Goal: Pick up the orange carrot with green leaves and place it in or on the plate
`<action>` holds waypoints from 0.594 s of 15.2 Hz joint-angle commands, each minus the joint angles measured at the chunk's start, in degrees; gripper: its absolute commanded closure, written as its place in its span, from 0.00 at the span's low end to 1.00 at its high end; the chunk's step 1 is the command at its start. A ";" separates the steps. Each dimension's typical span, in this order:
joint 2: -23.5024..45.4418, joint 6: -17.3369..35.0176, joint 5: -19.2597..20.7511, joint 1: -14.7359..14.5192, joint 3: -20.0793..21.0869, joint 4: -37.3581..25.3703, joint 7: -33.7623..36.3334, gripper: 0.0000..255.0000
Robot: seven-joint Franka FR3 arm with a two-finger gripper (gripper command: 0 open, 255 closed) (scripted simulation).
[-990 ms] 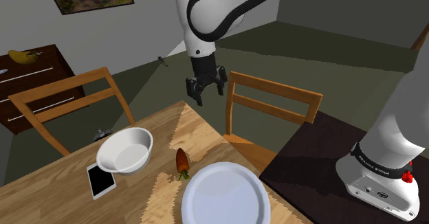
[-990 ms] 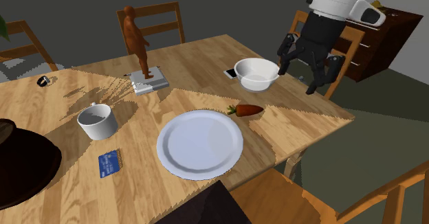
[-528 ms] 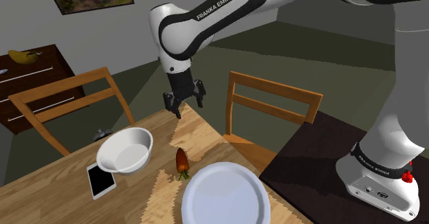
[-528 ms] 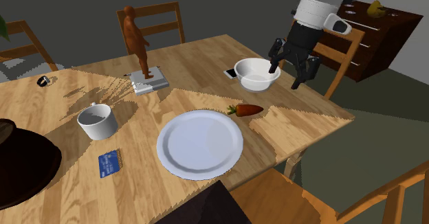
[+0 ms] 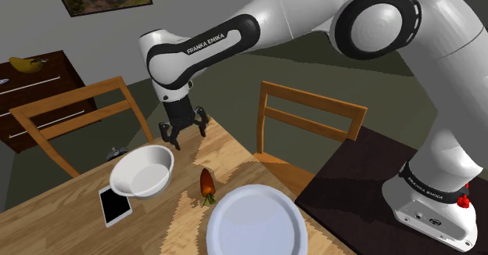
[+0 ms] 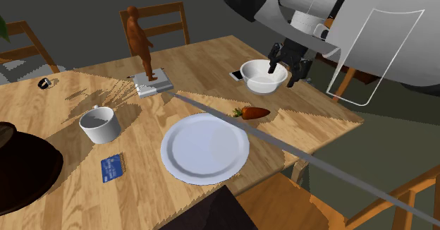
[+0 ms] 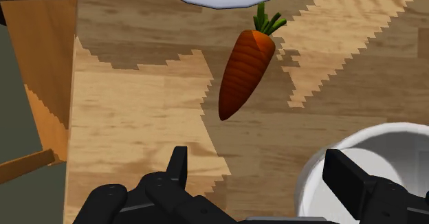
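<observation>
Orange and tapered, the carrot (image 5: 206, 183) is lying flat on the wooden table (image 5: 228, 147), not far from the table edge on the stand's side, between the white bowl (image 5: 129, 184) and the white plate (image 5: 254, 224). Its green leaves are pointing toward the plate and coming close to its rim. Its thin tip is pointing toward the table corner where the arm is working. Nothing is resting on the plate.

The gripper (image 5: 184, 133) is hovering above the table close to that corner, just beside the bowl and apart from the carrot. Its jaws are standing wide apart and are gripping nothing. In the wrist view the carrot (image 7: 245, 75) is sitting ahead of the gripper (image 7: 261, 176), not between the fingers, and the bowl's rim (image 7: 357, 141) is showing under one finger.

I am judging that the approach is the step in hand, since the carrot is not yet grasped. The next move is calling for a shift toward the carrot, away from the bowl, and then a descent until the fingers are standing on both sides of its body. They are seeming already set across its narrow width, so little turning should be needed. The bowl is posing the risk, since one finger could knock it while going down.
</observation>
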State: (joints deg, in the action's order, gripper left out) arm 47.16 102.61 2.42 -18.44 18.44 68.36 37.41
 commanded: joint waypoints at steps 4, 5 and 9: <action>2.72 2.19 0.30 -0.95 -0.18 -0.48 0.45 0.00; 2.80 2.91 0.32 -0.95 -0.19 0.17 0.47 0.00; 3.07 4.73 0.39 -0.99 -0.23 1.73 0.52 0.00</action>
State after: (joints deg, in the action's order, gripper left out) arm 50.00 107.15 2.78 -19.37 18.23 70.18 37.93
